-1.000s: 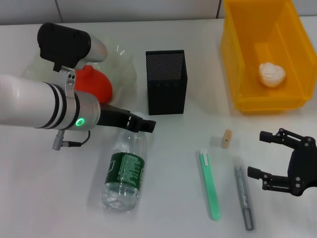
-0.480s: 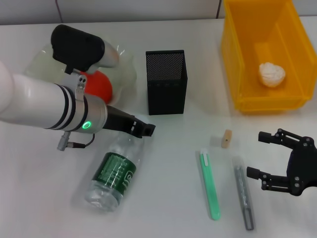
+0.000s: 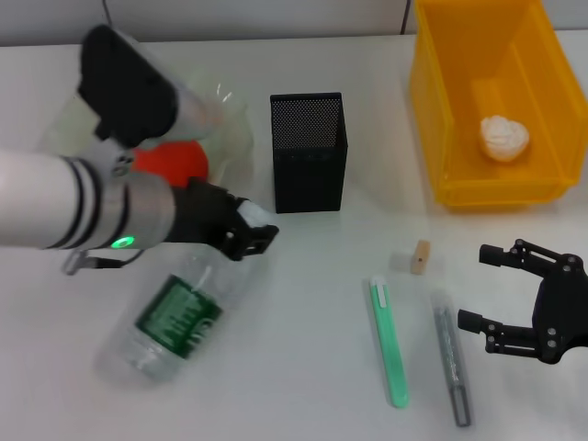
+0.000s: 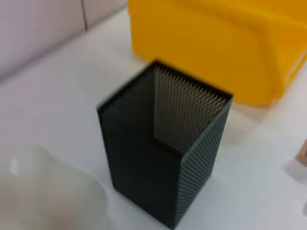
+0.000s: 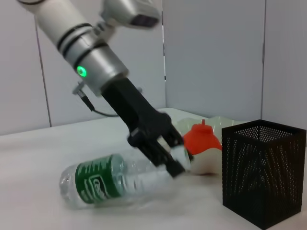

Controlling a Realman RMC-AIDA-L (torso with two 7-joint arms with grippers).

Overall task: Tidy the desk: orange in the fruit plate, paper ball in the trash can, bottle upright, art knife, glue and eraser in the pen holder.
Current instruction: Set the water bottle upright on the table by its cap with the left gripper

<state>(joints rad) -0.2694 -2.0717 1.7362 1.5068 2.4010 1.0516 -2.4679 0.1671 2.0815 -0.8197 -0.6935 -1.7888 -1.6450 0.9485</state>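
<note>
My left gripper [image 3: 244, 230] is shut on the neck of the clear bottle [image 3: 167, 317] with a green label, which is tilted with its base toward the front left. The right wrist view shows the gripper [image 5: 169, 155] holding the bottle [image 5: 108, 184] with the neck end raised. The orange [image 3: 175, 161] sits in the clear fruit plate [image 3: 234, 119]. The paper ball [image 3: 503, 138] lies in the yellow bin [image 3: 432, 110]. The eraser [image 3: 421, 257], green art knife [image 3: 390, 344] and grey glue stick [image 3: 452, 363] lie on the table. My right gripper [image 3: 516, 296] is open, beside the glue stick.
The black mesh pen holder [image 3: 308, 152] stands at centre, just behind and right of my left gripper; it fills the left wrist view [image 4: 168, 143] with the yellow bin [image 4: 230, 43] behind it. The white table [image 3: 312, 367] extends to the front.
My left arm has rolled and pulled back to the left. The bottle has swung with it, its base moving toward the front left. My right arm has not moved.
</note>
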